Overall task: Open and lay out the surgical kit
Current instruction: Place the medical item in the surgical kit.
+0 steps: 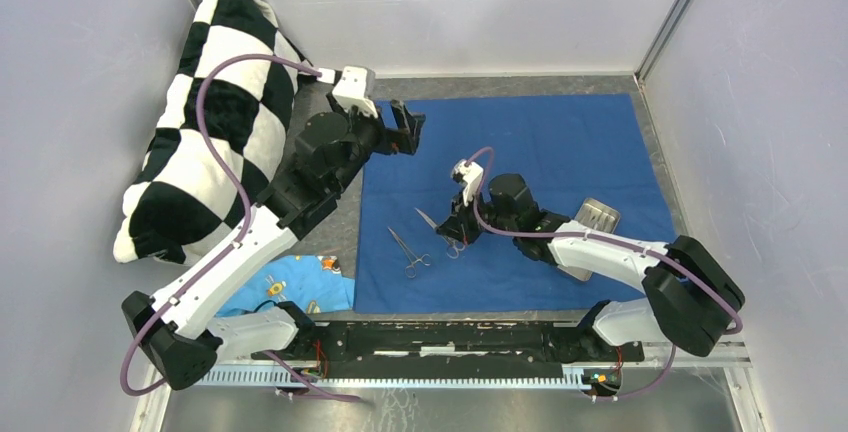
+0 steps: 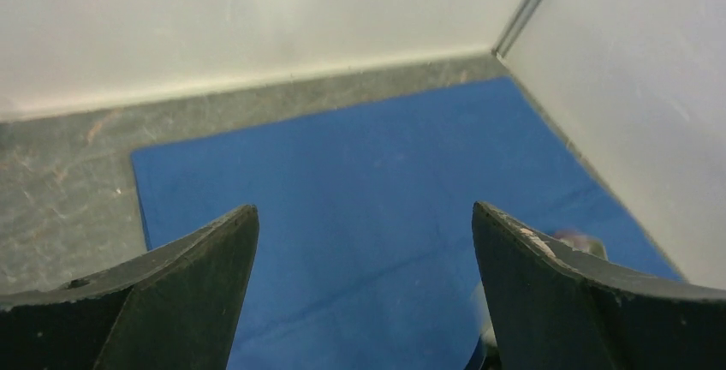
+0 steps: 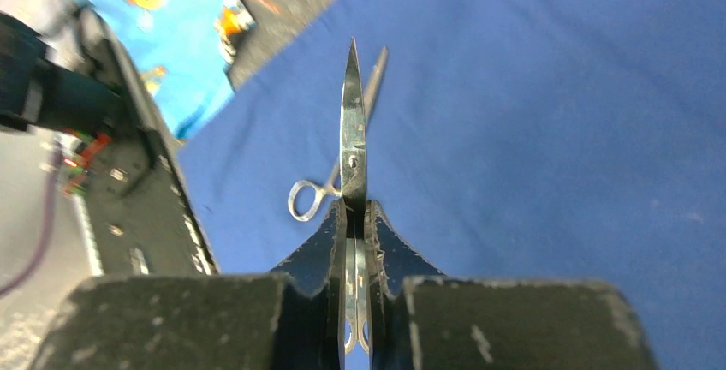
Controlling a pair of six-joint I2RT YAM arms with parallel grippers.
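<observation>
Gripping a pair of thin silver scissors (image 3: 354, 130), the right pincer (image 3: 356, 220) has its two black fingers pressed together on the shanks just behind the pivot. The closed blades stick out past the fingertips. It holds them over the left-middle part of the dark blue cloth wrap (image 1: 560, 142), which lies spread flat on the grey tabletop (image 1: 520, 85). Whether the blade tip touches the cloth cannot be told.

A second slim silver instrument with ring handles (image 1: 409, 251) lies flat on the blue cloth just left of the held scissors and apart from them. Its rings point toward the near edge.

A small rectangular steel tray (image 1: 600, 214) sits on the right part of the cloth, partly hidden behind the right arm.

The left pincer (image 1: 405, 127) hangs over the far-left corner of the cloth with its jaws spread wide and nothing between them. Its wrist camera shows blue cloth, a strip of grey tabletop and white walls past the fingers.

A black-and-white checkered pillow (image 1: 210, 122) leans in the far-left corner, off the cloth. A light blue patterned cloth scrap (image 1: 290, 287) lies by the left arm's base, just beside the blue cloth's near-left corner.
</observation>
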